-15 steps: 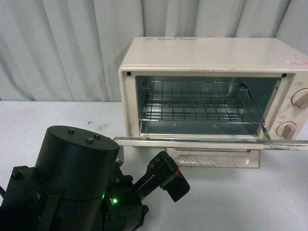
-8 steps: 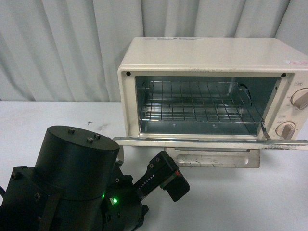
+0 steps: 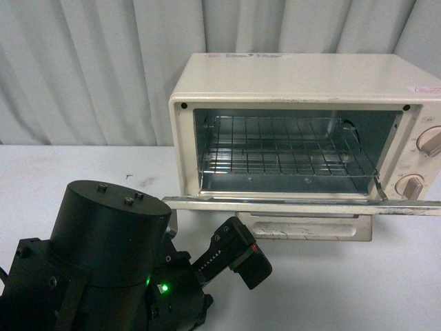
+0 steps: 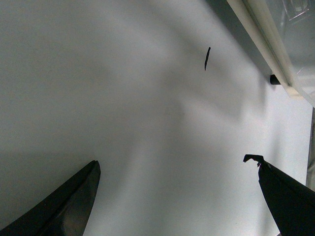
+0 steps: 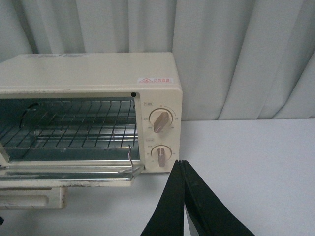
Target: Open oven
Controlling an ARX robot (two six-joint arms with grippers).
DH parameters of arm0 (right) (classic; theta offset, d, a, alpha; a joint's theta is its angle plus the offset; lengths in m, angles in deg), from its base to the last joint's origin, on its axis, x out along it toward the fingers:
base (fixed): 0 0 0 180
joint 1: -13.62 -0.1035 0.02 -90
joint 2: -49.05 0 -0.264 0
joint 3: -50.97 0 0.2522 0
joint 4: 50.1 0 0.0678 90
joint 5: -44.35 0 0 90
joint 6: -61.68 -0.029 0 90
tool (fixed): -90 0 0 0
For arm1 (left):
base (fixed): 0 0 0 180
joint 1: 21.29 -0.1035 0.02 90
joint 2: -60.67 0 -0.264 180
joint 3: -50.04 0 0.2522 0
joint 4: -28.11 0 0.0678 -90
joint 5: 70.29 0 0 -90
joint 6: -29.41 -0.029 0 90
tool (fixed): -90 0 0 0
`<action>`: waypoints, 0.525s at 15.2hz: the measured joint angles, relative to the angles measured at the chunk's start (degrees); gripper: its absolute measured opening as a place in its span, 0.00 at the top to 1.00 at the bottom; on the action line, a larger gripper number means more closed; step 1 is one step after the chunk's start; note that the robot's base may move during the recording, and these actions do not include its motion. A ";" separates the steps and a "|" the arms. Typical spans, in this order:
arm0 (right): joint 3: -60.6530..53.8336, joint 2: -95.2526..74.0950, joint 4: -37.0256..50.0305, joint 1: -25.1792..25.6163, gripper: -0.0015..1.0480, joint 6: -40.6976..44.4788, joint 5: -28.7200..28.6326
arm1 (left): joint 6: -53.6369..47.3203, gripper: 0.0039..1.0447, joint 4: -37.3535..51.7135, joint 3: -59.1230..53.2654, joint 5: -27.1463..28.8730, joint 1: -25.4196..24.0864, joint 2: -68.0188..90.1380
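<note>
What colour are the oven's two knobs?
Beige, slightly darker than the cream oven body; the knobs show best in the right wrist view.

A smooth white matte tabletop (image 3: 386, 289) fills the front view from three o'clock round to nine. Across ten to two o'clock hangs a pale grey pleated fabric curtain (image 3: 89, 69), meeting the table's far edge. A small dark speck (image 3: 127, 176) lies on the tabletop at nine o'clock.
</note>
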 joint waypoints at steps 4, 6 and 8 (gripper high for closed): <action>-0.02 8.70 -6.88 0.00 0.98 -0.02 -0.02 | 0.00 0.06 -0.02 0.00 0.09 0.00 0.00; -0.02 19.37 -17.00 0.00 0.98 -0.02 -0.02 | 0.00 0.06 0.00 0.00 0.07 0.00 0.00; -0.02 22.12 -19.93 0.00 0.98 -0.02 0.00 | 0.00 0.06 -0.02 0.00 0.07 0.00 0.00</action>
